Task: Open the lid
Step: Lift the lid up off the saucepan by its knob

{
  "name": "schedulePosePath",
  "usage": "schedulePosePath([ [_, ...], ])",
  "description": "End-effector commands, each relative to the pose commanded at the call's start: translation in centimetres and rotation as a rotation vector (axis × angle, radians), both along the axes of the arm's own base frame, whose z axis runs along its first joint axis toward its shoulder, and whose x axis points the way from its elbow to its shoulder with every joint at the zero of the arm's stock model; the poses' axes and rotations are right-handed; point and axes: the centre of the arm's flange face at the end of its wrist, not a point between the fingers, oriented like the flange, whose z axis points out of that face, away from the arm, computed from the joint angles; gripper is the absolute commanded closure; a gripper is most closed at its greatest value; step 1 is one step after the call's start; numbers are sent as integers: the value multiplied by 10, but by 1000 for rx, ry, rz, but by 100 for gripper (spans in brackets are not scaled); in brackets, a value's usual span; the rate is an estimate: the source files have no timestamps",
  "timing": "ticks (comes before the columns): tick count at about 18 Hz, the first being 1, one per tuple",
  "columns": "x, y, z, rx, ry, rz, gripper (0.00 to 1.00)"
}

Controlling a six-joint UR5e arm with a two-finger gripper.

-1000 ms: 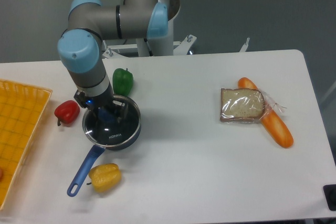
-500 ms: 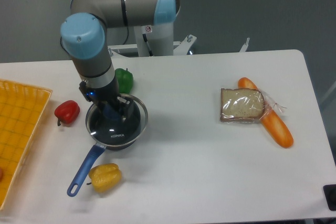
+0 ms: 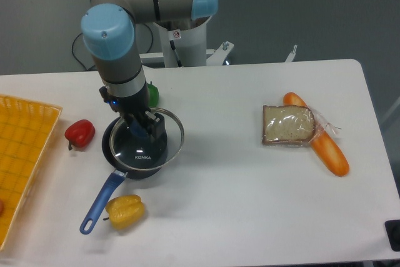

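The round glass lid (image 3: 164, 149) with its metal rim and white "KONKA" lettering hangs above the dark blue saucepan (image 3: 116, 166), shifted a little right of the pot's rim. My gripper (image 3: 142, 133) points straight down over the lid's centre and is shut on the blue knob, which shows only partly between the fingers. The pan's long blue handle runs toward the lower left.
A red pepper (image 3: 79, 133) lies left of the pan, a green pepper (image 3: 152, 94) behind it, a yellow pepper (image 3: 124, 211) by the handle. An orange tray (image 3: 25, 154) sits at the left edge. Wrapped bread (image 3: 288, 125) and a carrot (image 3: 325, 146) lie at right.
The gripper has risen and moved right, carrying the lid off the pan; the lid's rim now overhangs the pot's right side.
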Motion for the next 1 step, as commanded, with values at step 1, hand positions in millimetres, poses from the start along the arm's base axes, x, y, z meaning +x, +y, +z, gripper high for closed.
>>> schedulePosePath([
  [1, 1, -1, 0, -5, -3, 0, 38],
])
